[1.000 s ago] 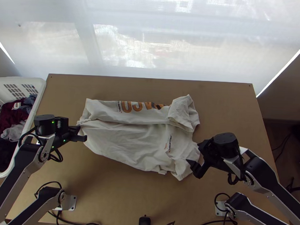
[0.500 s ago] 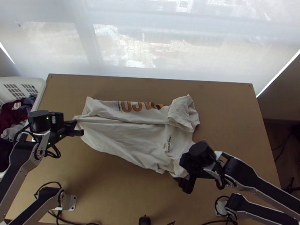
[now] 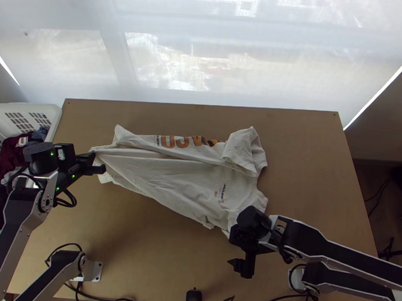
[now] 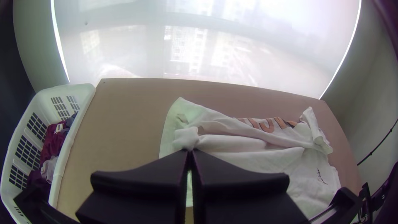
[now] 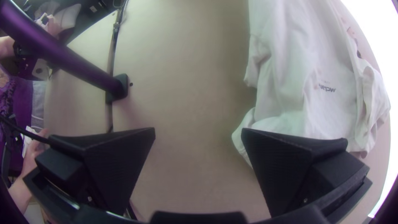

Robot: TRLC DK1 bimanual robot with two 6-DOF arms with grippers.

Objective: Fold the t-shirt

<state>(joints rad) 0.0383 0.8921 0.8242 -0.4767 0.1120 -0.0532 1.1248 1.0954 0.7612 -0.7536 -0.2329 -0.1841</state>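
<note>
The off-white t-shirt (image 3: 170,182) lies across the table, its far part turned over in a long strip with orange print. Its left end is pulled into creases toward my left gripper (image 3: 97,163); in the left wrist view, a bunched bit of the t-shirt (image 4: 186,137) is pinched where the fingertips of that gripper (image 4: 190,152) meet. Over the shirt's near right corner is my right gripper (image 3: 236,252). The right wrist view has this gripper (image 5: 199,130) open, bare table between its fingers, with the t-shirt (image 5: 286,62) partly behind one finger.
A white laundry basket (image 3: 56,124) with dark clothes stands at the left of the table (image 3: 307,160). Cables and a small black device (image 3: 193,298) are at the near edge. A person's hand (image 5: 33,151) is beyond the table's edge.
My left gripper has moved left and slightly away, drawing the shirt's left end along into creases. My right gripper has moved left and toward the near edge, beyond the near sleeve.
</note>
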